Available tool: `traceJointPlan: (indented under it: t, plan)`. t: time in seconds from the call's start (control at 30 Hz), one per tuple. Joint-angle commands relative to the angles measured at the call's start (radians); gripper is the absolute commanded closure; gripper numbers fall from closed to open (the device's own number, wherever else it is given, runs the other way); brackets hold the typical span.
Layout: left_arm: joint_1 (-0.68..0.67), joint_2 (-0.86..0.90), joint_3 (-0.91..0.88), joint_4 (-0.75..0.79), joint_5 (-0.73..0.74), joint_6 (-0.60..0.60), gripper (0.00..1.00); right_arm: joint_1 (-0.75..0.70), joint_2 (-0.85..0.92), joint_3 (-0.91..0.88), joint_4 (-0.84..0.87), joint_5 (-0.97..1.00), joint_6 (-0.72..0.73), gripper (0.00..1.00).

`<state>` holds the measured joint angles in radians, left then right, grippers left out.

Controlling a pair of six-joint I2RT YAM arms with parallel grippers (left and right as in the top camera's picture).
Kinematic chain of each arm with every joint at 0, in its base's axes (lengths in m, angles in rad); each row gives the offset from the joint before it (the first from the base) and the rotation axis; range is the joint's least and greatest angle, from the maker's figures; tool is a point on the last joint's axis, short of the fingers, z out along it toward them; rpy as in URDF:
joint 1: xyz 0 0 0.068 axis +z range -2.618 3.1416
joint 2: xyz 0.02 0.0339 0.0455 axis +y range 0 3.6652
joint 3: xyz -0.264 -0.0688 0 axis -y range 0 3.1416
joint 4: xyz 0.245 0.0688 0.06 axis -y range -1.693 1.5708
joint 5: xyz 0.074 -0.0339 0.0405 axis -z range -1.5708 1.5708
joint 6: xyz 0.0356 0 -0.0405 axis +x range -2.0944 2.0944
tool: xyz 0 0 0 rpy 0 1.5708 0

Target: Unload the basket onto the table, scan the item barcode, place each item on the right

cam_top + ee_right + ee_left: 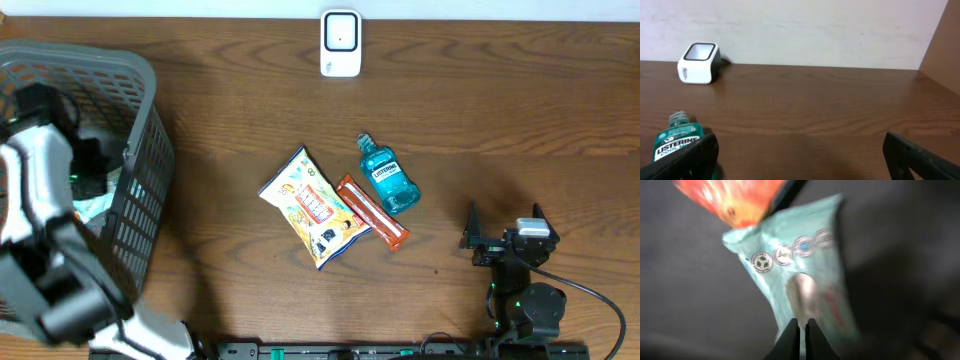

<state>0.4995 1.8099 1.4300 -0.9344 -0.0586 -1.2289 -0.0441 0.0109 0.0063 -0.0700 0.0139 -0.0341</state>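
Down inside the grey basket, the left claw has its two dark fingers pressed together, and as far as the blur allows they pinch the lower edge of the pale green packet, the item to be scanned. That packet is thin, glossy film, crinkled, with a row of small round seals printed across it beyond the fingertips. Further beyond the tips and to their left lies an orange packet, shiny and out of focus. The basket's walls are stiff plastic lattice with a thick rolled rim, and they stand close around this claw on all sides, so room is tight there. The right claw rests with its fingers spread wide and nothing between them, near the table's front edge. Ahead of it the wooden table runs bare and smooth, with visible grain, to the pale wall. Ahead and to its left sits the white scanner, a rounded box with a dark window. Just beside its left finger lies a blue mouthwash bottle, clear plastic, on its side. Further left lie an orange bar wrapper and, touching it, a printed snack bag, puffy with crimped ends.
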Motion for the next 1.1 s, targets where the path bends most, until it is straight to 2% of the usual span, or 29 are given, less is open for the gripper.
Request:
traceJointPlan:
  t: [0.0, 0.03, 0.1, 0.13, 0.2, 0.23, 0.4, 0.6, 0.83, 0.87, 0.97, 1.0, 1.07]
  plan:
    - [0.018, -0.142, 0.007, -0.017, -0.076, 0.032, 0.93, 0.008, -0.005, -0.001, -0.003, -0.005, -0.008, 0.01]
    - [0.017, -0.162, 0.007, -0.027, -0.094, 0.032, 0.92, 0.008, -0.005, -0.001, -0.003, -0.005, -0.008, 0.01]
    - [0.017, -0.172, 0.007, -0.049, -0.108, 0.032, 0.54, 0.008, -0.005, -0.001, -0.003, -0.005, -0.008, 0.01]
    - [0.017, -0.169, 0.005, -0.062, -0.111, 0.032, 0.41, 0.008, -0.005, -0.001, -0.003, -0.005, -0.008, 0.01]
    - [0.017, -0.158, -0.014, -0.063, -0.111, 0.032, 0.24, 0.008, -0.005, -0.001, -0.003, -0.005, -0.008, 0.01]
    - [0.017, -0.151, -0.026, -0.063, -0.111, 0.031, 0.23, 0.008, -0.005, -0.001, -0.003, -0.005, -0.008, 0.01]
    - [0.017, -0.081, -0.113, -0.019, -0.11, 0.016, 0.23, 0.008, -0.005, -0.001, -0.003, -0.005, -0.008, 0.01]
    - [0.016, 0.01, -0.13, 0.044, -0.102, 0.018, 0.23, 0.008, -0.005, -0.001, -0.003, -0.005, -0.008, 0.01]
    - [0.009, 0.126, -0.132, 0.111, -0.002, 0.058, 0.25, 0.008, -0.005, -0.001, -0.003, -0.005, -0.008, 0.01]
    - [0.006, 0.142, -0.133, 0.107, 0.0, 0.059, 0.35, 0.008, -0.005, -0.001, -0.003, -0.005, -0.008, 0.01]
    - [-0.007, 0.188, -0.151, 0.098, 0.0, 0.07, 0.81, 0.008, -0.005, -0.001, -0.003, -0.005, -0.008, 0.01]
    - [-0.013, 0.199, -0.164, 0.098, -0.001, 0.07, 0.92, 0.008, -0.005, -0.001, -0.003, -0.005, -0.008, 0.01]
    - [-0.021, 0.205, -0.185, 0.099, -0.002, 0.069, 0.93, 0.008, -0.005, -0.001, -0.003, -0.005, -0.008, 0.01]
